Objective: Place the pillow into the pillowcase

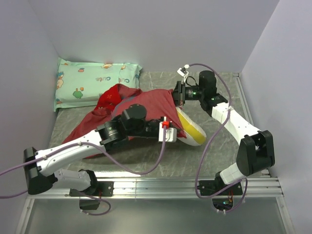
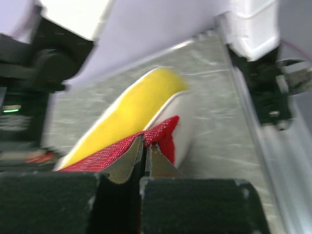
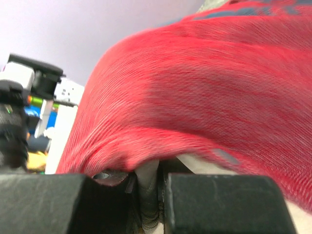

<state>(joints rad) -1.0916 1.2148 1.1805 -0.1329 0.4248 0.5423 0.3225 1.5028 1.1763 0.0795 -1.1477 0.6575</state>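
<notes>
L gripper [image 2: 145, 147] clamped pillowcase [image 1: 146, 105] hem by pillow [image 1: 194, 131] yellow end; R gripper [image 3: 146, 176] pinched pillowcase's far-right edge.

Left arm [image 1: 68, 148]: yours reaches from its base at 7 o'clock, lying low, with the forearm heading toward 3 o'clock.
Left gripper [image 2: 145, 146]: points to 3 o'clock, its jaws pressed together on an edge of the pillowcase [image 2: 163, 131].
Right arm [image 1: 234, 122]: yours folds at an elbow at 4 o'clock, and the forearm runs toward 10 o'clock.
Right gripper [image 3: 146, 170]: faces 9 o'clock, its jaws closed on pillowcase fabric.
Spacing: the right gripper sits near the left, at its 12 o'clock.
</notes>
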